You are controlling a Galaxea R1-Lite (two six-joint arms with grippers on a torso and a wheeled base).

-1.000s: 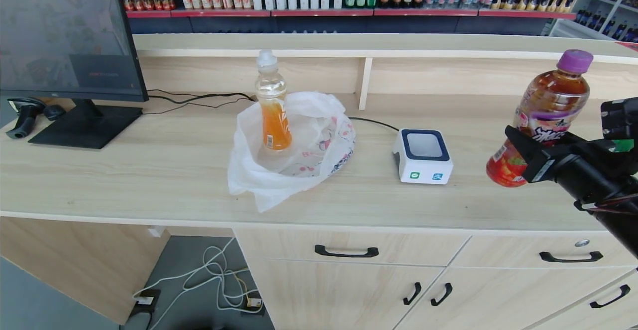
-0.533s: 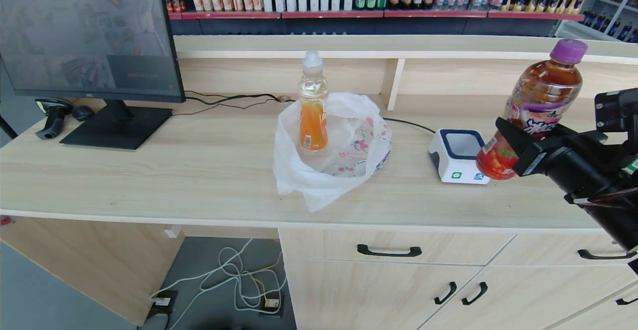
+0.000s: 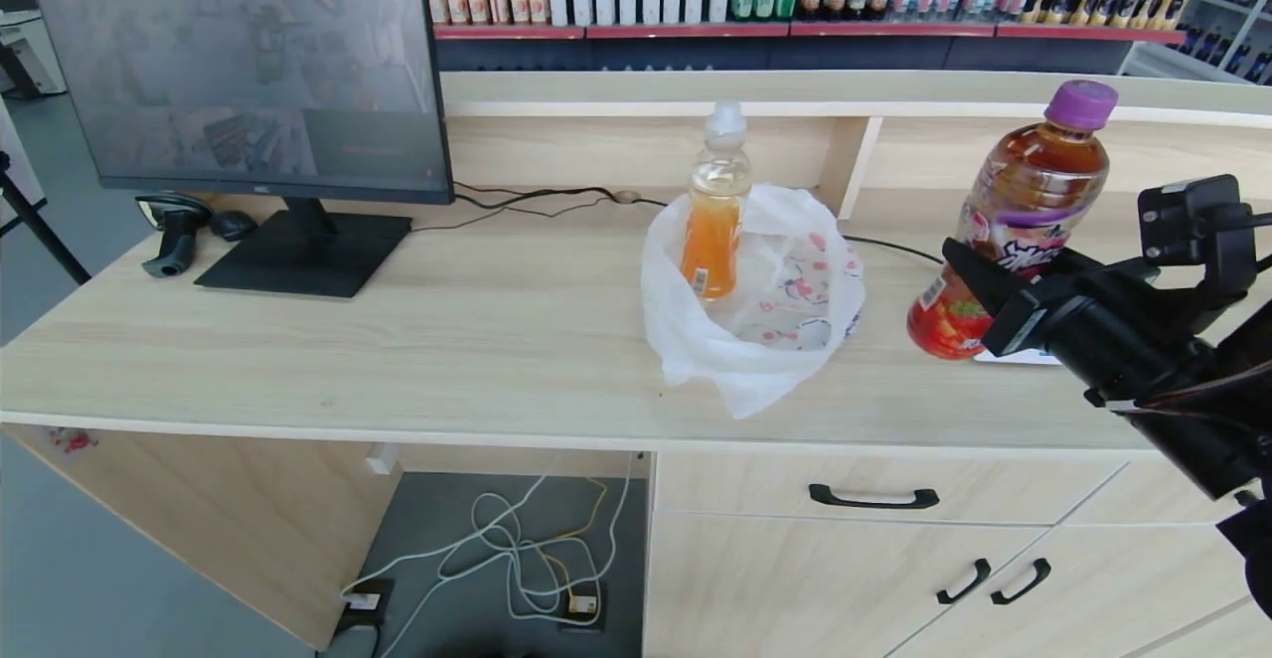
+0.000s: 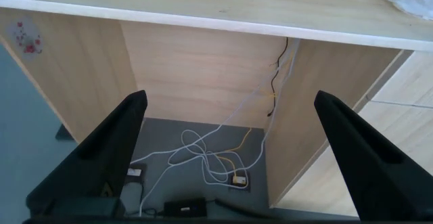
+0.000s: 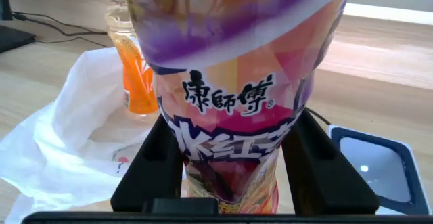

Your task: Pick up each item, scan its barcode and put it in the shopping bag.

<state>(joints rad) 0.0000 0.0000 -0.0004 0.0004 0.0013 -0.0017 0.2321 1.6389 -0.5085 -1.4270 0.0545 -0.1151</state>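
Note:
A tea bottle [image 3: 1029, 206] with a purple cap and a red and purple label hangs upright above the counter, my right gripper [image 3: 979, 305] shut around its lower half. It is just in front of the white barcode scanner [image 5: 373, 158], which it mostly hides in the head view. In the right wrist view the bottle [image 5: 230, 109] sits between the black fingers [image 5: 157, 160]. The white shopping bag [image 3: 760, 325] lies open on the counter to the left, with an orange drink bottle [image 3: 712, 216] standing in it. My left gripper [image 4: 230, 149] is open below the counter edge, holding nothing.
A monitor [image 3: 243, 62] on a black stand is at the back left, with a handheld scanner [image 3: 174, 241] beside it. A raised wooden ledge [image 3: 636, 91] runs along the counter's back. Drawers [image 3: 874, 494] and floor cables [image 4: 216, 163] lie under the counter.
The head camera has swung left, shifting the whole scene right. My right gripper has carried the tea bottle leftward, from right of the scanner to in front of it.

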